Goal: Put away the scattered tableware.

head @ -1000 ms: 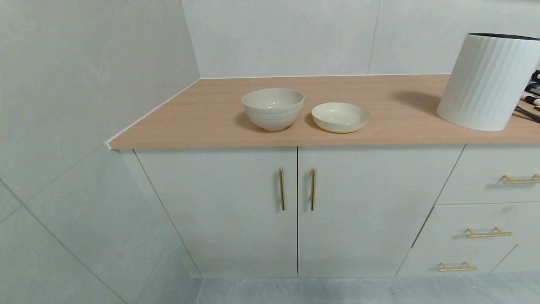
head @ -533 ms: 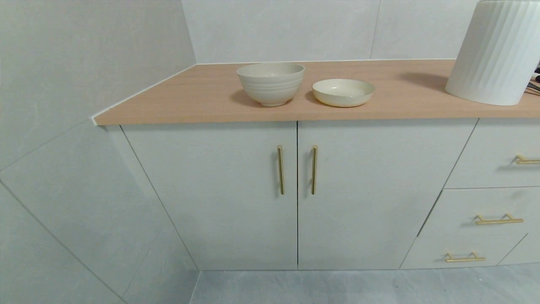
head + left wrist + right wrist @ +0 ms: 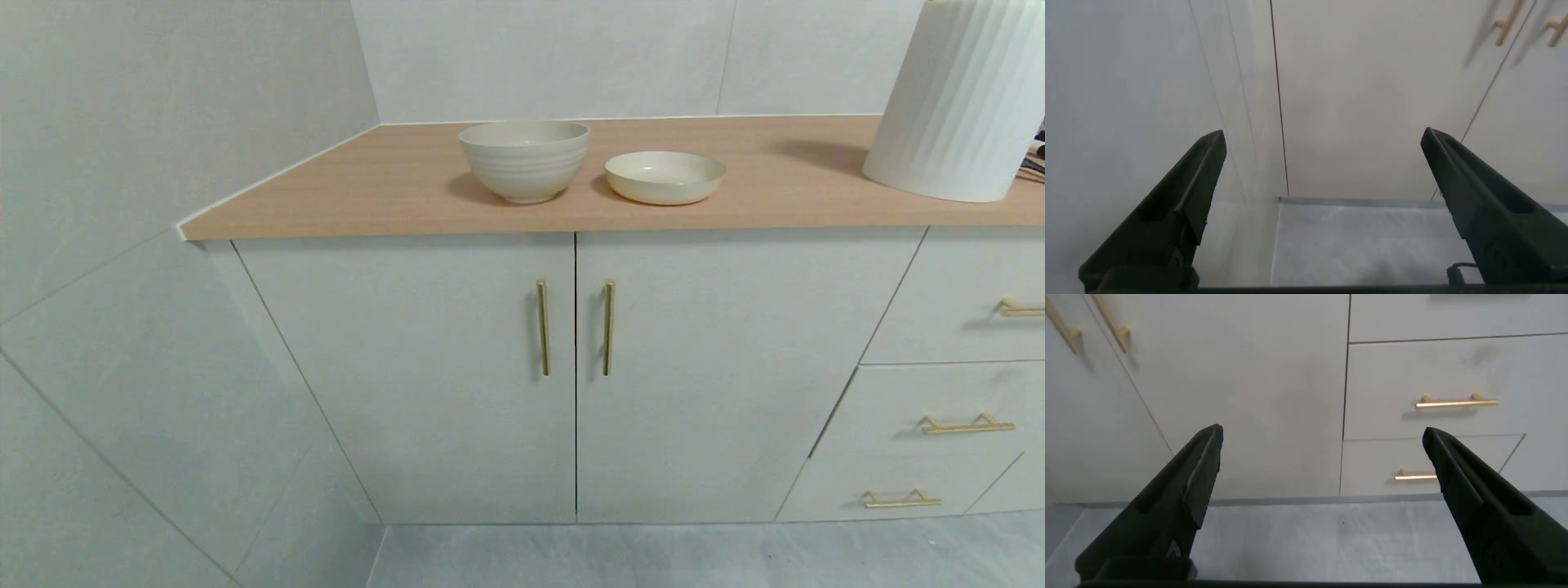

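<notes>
A deep beige ribbed bowl (image 3: 524, 160) stands on the wooden countertop (image 3: 392, 192), with a shallow cream dish (image 3: 664, 176) just to its right. Below them is a white two-door cabinet with two upright gold handles (image 3: 543, 327). My left gripper (image 3: 1323, 143) hangs low in front of the cabinet's left side near the floor, open and holding nothing. My right gripper (image 3: 1323, 441) is also low, facing the cabinet and the drawers, open and holding nothing.
A tall white ribbed container (image 3: 963, 98) stands on the counter's right end, with dark utensils behind it. Drawers with gold handles (image 3: 967, 425) are at the right. A tiled wall closes the left side; grey floor (image 3: 653, 555) lies below.
The whole head view has shifted downward from one second ago, so the camera moved; the cabinet now takes more of the view. Since half a second ago almost nothing differs.
</notes>
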Motion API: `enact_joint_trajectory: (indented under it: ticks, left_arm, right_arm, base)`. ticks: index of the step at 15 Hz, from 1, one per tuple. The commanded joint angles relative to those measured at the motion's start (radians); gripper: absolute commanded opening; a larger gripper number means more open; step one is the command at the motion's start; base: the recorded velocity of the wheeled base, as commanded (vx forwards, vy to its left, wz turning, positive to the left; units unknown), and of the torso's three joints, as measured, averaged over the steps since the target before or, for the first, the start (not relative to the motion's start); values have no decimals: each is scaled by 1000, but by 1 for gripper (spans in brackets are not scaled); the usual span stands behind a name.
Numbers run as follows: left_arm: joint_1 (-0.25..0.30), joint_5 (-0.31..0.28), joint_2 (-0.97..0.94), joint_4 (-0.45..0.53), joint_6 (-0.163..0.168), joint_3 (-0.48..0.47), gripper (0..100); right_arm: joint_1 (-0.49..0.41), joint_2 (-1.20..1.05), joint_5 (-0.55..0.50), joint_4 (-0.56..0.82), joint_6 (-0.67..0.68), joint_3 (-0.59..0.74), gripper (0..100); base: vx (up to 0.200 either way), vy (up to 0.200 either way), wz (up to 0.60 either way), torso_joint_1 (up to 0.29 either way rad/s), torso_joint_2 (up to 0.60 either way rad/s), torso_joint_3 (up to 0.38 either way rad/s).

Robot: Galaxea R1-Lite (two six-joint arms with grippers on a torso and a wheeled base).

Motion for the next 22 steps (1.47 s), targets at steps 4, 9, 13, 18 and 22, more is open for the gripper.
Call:
enact_joint_trajectory:
  ticks: [4,9,13,18,22]
  left_arm:
    - [0,0,0,0,1,0,100]
    - [0,0,0,0,2,0,100]
    - [0,0,0,0,4,0,100]
    - [0,0,0,0,4,0,100]
    - [0,0,0,0,4,0,100]
  right_arm:
    - [0,1,0,0,0,0,100]
    - [0,1,0,0,0,0,100]
    - [0,1,2,0,-26,0,100]
    - [45,248,158,-6,29,-198,100]
    - [184,451,167,-6,-9,-219,100]
  base:
    - [50,0,0,-5,1,3]
    - [0,0,0,0,0,0]
    - [0,0,0,0,0,0]
    - [0,0,0,0,0,0]
    - [0,0,0,0,0,0]
